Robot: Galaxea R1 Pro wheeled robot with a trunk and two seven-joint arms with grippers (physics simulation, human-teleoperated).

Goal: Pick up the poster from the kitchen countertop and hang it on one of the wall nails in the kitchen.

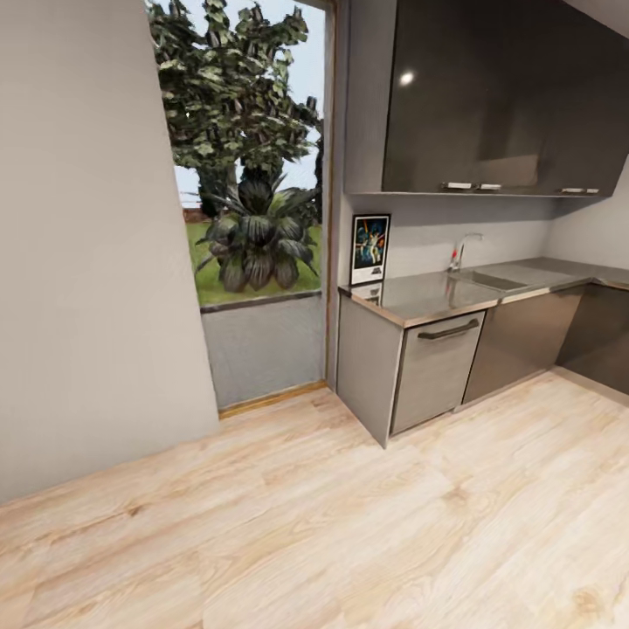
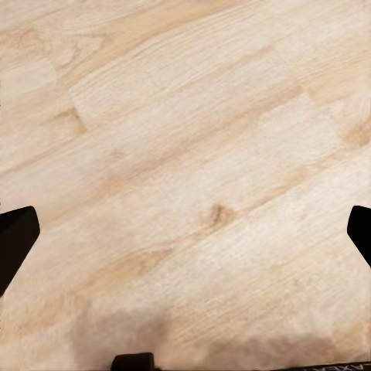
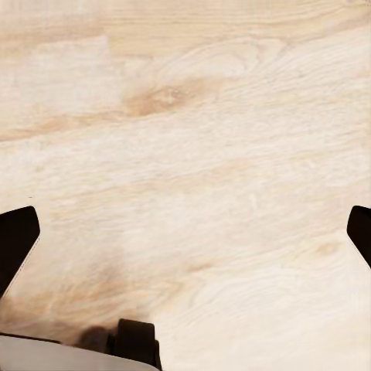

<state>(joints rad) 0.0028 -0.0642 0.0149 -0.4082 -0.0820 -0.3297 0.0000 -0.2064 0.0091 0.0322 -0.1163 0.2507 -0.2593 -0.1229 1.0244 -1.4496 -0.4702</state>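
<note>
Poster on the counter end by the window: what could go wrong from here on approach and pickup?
1. The poster stands upright against the wall at the very end of the kitchen countertop; a nudge could tip it off that edge.
2. It is thin and flat against the wall, so fingers may struggle to get behind it.
3. Both grippers, left and right, point at the wooden floor with fingers wide apart; the arms must rise without hitting the cabinet fronts.

Pale wood-grain floor (image 1: 349, 524), grey countertop (image 1: 437, 293)
</note>
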